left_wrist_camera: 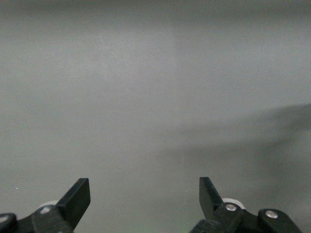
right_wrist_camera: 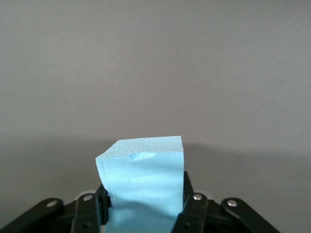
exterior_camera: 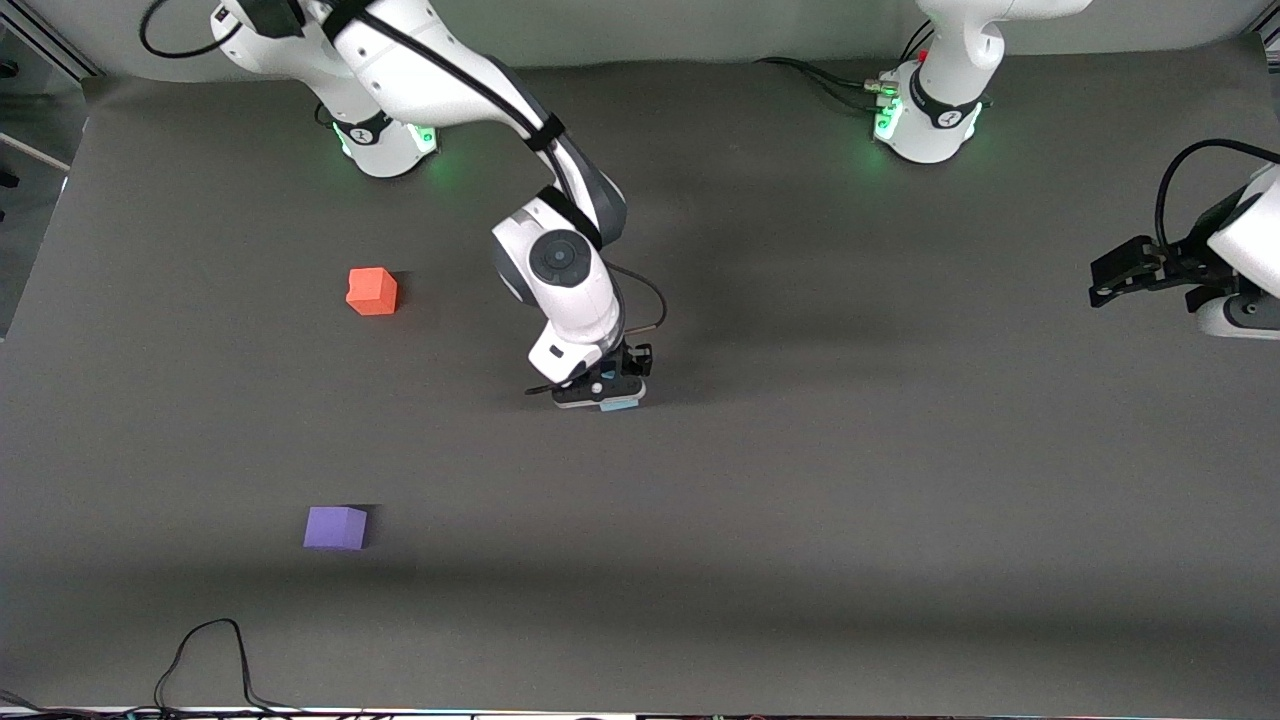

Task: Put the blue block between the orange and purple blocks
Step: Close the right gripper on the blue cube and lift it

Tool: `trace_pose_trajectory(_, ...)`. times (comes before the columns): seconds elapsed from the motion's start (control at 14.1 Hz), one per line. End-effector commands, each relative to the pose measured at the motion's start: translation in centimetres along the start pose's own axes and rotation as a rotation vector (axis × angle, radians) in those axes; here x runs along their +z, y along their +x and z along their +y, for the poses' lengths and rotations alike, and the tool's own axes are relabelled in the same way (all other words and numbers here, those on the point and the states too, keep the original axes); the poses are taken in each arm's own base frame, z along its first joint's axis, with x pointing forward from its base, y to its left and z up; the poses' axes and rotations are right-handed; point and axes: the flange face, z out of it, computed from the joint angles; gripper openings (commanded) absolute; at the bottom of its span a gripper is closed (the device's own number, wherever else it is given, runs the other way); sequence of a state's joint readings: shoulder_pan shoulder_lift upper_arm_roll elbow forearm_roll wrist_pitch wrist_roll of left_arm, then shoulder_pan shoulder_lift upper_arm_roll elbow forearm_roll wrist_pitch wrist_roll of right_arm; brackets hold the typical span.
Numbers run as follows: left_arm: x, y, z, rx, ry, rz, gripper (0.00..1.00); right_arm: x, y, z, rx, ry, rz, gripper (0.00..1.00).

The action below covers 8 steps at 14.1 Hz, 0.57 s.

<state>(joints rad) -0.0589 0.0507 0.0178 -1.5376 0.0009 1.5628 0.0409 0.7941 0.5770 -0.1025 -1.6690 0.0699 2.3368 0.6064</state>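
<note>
While the blue block (right_wrist_camera: 146, 187) is clamped in the right gripper (exterior_camera: 603, 392), it should be carried level between the orange block (exterior_camera: 372, 291) and the purple block (exterior_camera: 336, 527); the left gripper (left_wrist_camera: 145, 201) waits spread and empty.

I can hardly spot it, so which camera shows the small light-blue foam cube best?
The right wrist view: the small light-blue foam cube fills the foreground, pinched between the right gripper fingers. The front view shows only a blue sliver under that gripper. The left wrist view shows none of it, only the open, waiting left gripper and grey table.
</note>
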Motion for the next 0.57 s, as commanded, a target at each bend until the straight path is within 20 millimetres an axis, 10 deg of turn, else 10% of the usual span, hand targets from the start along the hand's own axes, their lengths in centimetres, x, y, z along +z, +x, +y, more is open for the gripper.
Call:
trace_pose_trajectory(0.0, -0.1, -0.6, 0.4, 0.01, 0.01, -0.006, 1.0, -10.3, 2.6, -0.4, 0.026, -0.016, -0.026, 0.11)
trace_pose_trajectory(0.5, -0.1, -0.6, -0.1, 0.005, 0.014, -0.006, 1.0, -26.6, 6.2, 4.4, 0.091, 0.052, -0.043, 0.12)
